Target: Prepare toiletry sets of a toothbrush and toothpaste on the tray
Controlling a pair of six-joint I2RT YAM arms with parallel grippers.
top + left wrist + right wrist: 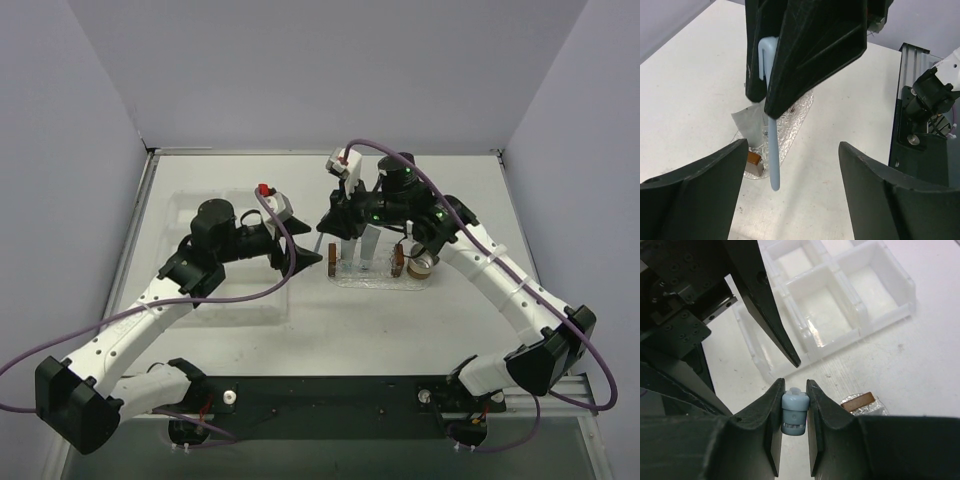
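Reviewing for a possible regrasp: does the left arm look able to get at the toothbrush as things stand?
Probably yes. The toothbrush hangs down from the right fingers, which clamp only its top end, so its lower shaft is bare. The left fingers stand open facing it, with nothing between.

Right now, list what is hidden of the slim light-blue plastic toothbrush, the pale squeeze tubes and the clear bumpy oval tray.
- Toothbrush: left wrist view, the right gripper hides most of its upper half; right wrist view shows only one end.
- Tubes: top view, the right arm overhangs their far ends.
- Tray: top view, too faint to trace its far rim.
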